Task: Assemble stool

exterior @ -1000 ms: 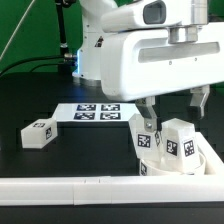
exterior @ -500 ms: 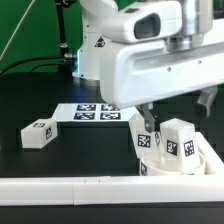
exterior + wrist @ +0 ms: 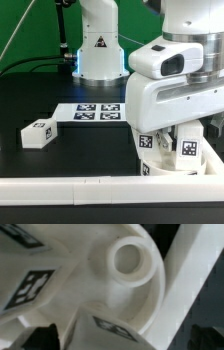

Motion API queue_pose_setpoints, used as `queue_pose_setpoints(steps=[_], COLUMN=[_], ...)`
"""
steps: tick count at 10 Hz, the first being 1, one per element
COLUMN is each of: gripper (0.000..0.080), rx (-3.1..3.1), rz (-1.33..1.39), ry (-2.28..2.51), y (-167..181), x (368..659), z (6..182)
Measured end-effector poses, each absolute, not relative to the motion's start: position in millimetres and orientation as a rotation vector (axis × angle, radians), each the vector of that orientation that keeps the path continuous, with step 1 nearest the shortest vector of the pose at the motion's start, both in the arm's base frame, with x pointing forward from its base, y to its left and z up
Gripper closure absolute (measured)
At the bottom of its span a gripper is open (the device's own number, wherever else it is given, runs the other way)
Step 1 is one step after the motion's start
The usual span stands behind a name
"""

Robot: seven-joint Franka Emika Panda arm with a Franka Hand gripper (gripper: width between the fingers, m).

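The round white seat disc (image 3: 172, 168) lies at the exterior view's right by the front rail, with two tagged leg blocks (image 3: 187, 148) standing up in it. My gripper (image 3: 178, 138) has come down over them, and the hand hides their tops. In the wrist view the seat's (image 3: 90, 286) inside with a round socket (image 3: 130, 259) fills the picture. One tagged leg (image 3: 112, 328) stands between my two dark fingers (image 3: 40, 336), with a gap on each side. The gripper (image 3: 125, 339) is open. A third leg block (image 3: 37, 133) lies loose at the exterior view's left.
The marker board (image 3: 95, 112) lies flat in the middle of the black table. A long white border rail (image 3: 70, 186) runs along the front edge, close to the seat. The robot's base (image 3: 98, 45) stands behind.
The hand has come down and forward over the seat's legs, so it now fills the exterior view's right. The seat has turned slightly; the loose leg has not moved.
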State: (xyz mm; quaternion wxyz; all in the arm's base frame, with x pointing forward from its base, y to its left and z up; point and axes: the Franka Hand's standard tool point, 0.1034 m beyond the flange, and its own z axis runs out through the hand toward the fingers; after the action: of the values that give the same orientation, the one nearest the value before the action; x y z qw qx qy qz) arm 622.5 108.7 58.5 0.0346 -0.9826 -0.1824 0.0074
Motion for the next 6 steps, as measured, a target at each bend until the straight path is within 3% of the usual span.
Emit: queue_pose_setpoints(steps=[4,6], gripper=[0.0151,0.0155], rx=[-3.042,-3.044], rz=[-0.036,-0.041], ry=[-0.439,-0.431], y=[108,107], x=[640,641], z=[75.4,74.7])
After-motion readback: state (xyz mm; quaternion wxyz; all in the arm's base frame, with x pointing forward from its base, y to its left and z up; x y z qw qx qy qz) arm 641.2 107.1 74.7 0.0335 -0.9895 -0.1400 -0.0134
